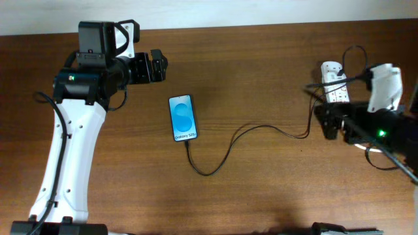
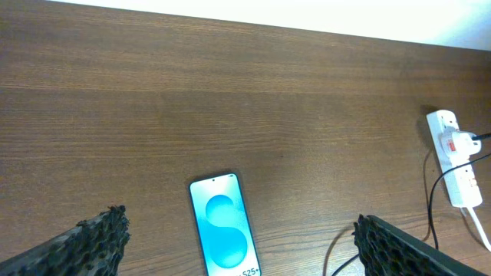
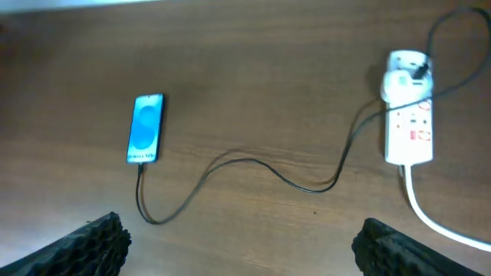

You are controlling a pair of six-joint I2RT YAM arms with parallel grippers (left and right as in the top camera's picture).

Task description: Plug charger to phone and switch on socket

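Observation:
The phone [image 1: 183,118] lies flat near the table's middle, blue screen lit; it also shows in the left wrist view [image 2: 223,233] and the right wrist view [image 3: 146,128]. The thin black charger cable [image 1: 228,150] runs from the phone's near end in a loop to the white socket strip [image 1: 334,82] at the right, also seen in the right wrist view [image 3: 410,126]. The cable's tip sits at the phone's port [image 3: 140,165]. My left gripper [image 1: 159,66] is open, above and left of the phone. My right gripper [image 1: 328,121] is open, just in front of the socket.
The socket's thick white cord [image 3: 430,218] trails toward the table's right front. A charger adapter [image 3: 406,73] is plugged in at the strip's far end. Bare wooden table [image 1: 261,189] lies all around.

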